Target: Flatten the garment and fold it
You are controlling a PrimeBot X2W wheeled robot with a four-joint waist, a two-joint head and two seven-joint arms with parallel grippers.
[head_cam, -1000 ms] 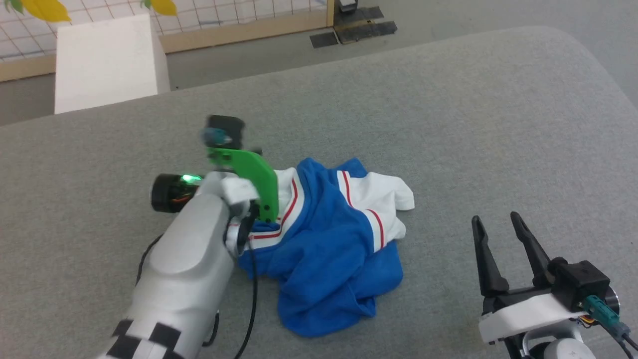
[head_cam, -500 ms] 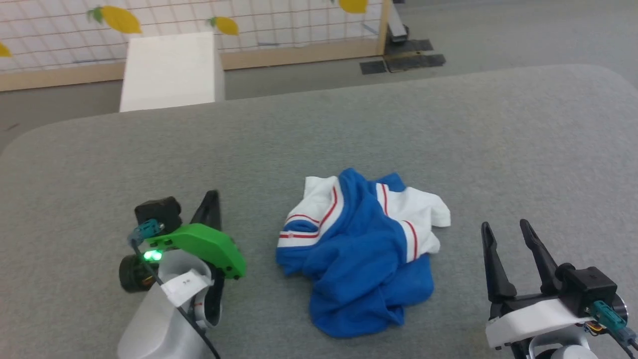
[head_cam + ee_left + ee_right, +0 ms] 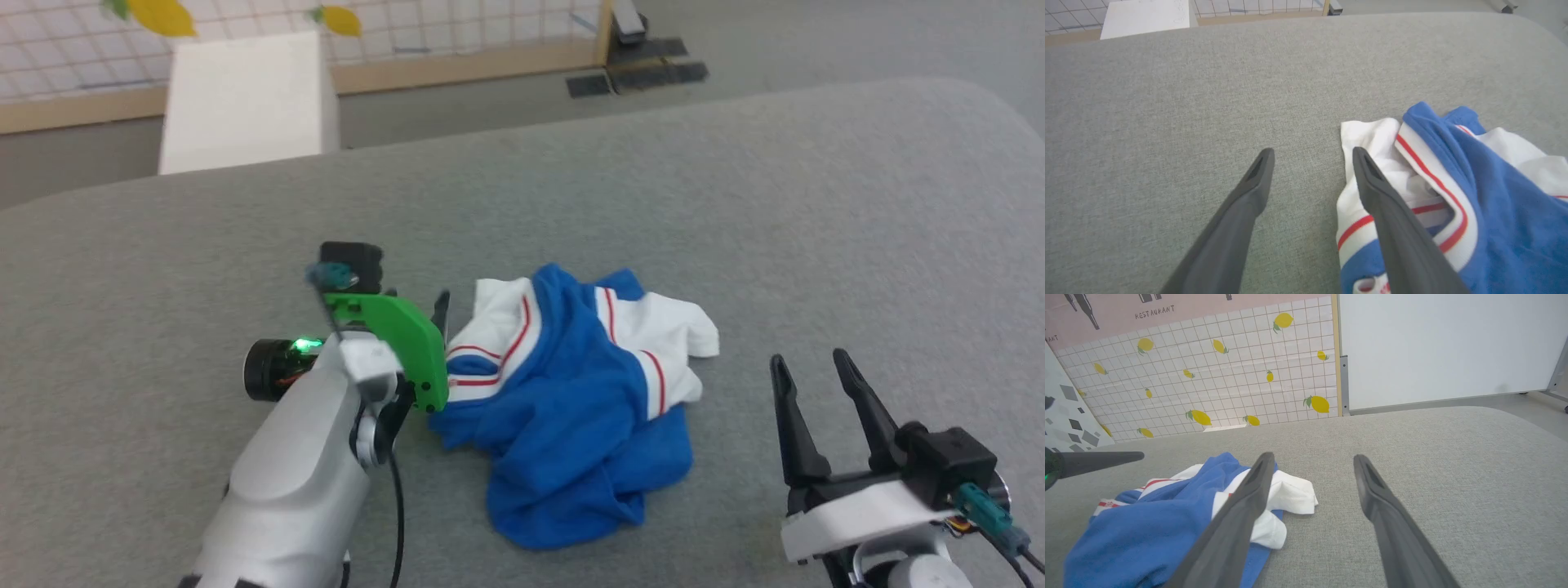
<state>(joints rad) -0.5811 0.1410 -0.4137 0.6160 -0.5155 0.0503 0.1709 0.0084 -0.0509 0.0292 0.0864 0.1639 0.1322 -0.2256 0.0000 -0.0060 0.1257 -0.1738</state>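
Grey tabletop: garment crumpled, blue w/ white red-striped sleeves, prob. both.

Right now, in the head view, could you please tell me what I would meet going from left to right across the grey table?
left gripper → garment → right gripper

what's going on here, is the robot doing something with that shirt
A two-armed robot is working on a blue and white T-shirt that lies crumpled on a grey padded table, not flattened yet. The left gripper is at its white sleeve, jaws open, gripping nothing. The right gripper sits off to the side, jaws open, clear of the cloth.
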